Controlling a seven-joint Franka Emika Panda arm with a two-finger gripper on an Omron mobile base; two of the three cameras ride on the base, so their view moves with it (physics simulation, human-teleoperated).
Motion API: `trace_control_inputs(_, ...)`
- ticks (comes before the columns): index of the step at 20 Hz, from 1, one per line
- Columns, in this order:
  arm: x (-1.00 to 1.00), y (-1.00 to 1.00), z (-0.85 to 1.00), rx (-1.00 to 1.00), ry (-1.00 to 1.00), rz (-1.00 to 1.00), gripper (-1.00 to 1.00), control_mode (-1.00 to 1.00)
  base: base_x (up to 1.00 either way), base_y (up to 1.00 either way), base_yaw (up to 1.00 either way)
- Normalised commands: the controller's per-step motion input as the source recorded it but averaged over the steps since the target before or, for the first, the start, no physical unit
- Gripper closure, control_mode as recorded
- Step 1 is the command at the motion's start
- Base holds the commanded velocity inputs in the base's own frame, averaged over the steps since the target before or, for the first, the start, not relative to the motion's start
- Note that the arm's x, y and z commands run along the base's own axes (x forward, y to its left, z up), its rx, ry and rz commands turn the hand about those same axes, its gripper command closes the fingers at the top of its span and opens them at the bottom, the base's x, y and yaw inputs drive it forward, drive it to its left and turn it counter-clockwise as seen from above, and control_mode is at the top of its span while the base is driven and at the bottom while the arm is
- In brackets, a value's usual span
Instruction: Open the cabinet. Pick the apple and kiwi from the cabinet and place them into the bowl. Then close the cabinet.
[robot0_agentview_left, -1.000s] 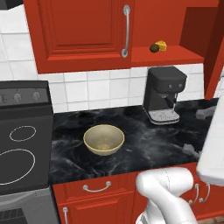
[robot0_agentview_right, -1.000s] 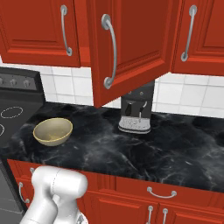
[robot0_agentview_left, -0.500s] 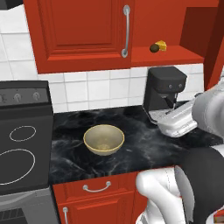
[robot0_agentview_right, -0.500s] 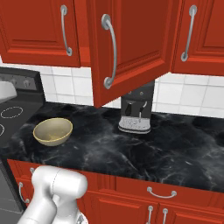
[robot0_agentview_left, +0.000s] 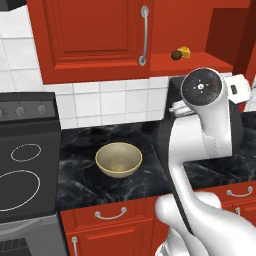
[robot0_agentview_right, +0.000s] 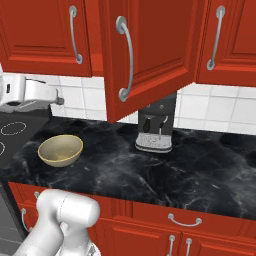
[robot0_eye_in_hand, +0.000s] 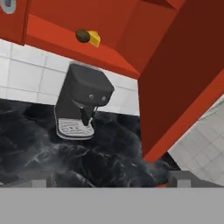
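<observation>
Cabinet (robot0_agentview_right: 150, 50) stands with its right door swung partly open, kiwi (robot0_eye_in_hand: 82, 35) on its shelf beside a cheese wedge (robot0_eye_in_hand: 94, 38), so the empty, wide-apart gripper (robot0_eye_in_hand: 109, 179) should next push the door wider, the bowl (robot0_agentview_left: 118, 159) waiting on the counter (robot0_agentview_right: 200, 165).

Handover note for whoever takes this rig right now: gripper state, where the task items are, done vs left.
Gripper: open, holding nothing; in the hand view it looks up toward the open cabinet.
Cabinet: right door swung partly open, left door shut.
Kiwi: on the cabinet shelf, beside the cheese wedge.
Apple: can't spot it in these pictures.
Bowl: empty, on the black counter left of the coffee machine.
Done: cabinet partly opened.
Left: push the right door wider, find and move the apple, move the kiwi into the bowl, close the door.
</observation>
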Motion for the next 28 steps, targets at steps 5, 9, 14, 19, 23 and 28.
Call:
trace_control_inputs(5, 1.0, -0.05, -0.23, 0.0, 0.0, -0.15, -1.0, -1.0, 0.0, 0.0, 0.0)
trace_control_inputs(9, 0.86, -0.34, -0.08, 0.04, -0.03, 0.0, -1.0, -1.0, 0.0, 0.0, 0.0)
trace_control_inputs(14, 0.56, -0.82, 0.0, 0.18, -0.16, 0.0, -1.0, -1.0, 0.0, 0.0, 0.0)
trace_control_inputs(19, 0.4, -0.81, 0.0, 0.11, -0.21, -0.02, -1.0, -1.0, 0.0, 0.0, 0.0)
trace_control_inputs(23, 0.24, -0.88, 0.0, 0.05, -0.23, -0.13, -1.0, -1.0, 0.0, 0.0, 0.0)
trace_control_inputs(28, 0.27, -1.0, -0.06, 0.05, -0.26, -0.18, -1.0, -1.0, 0.0, 0.0, 0.0)
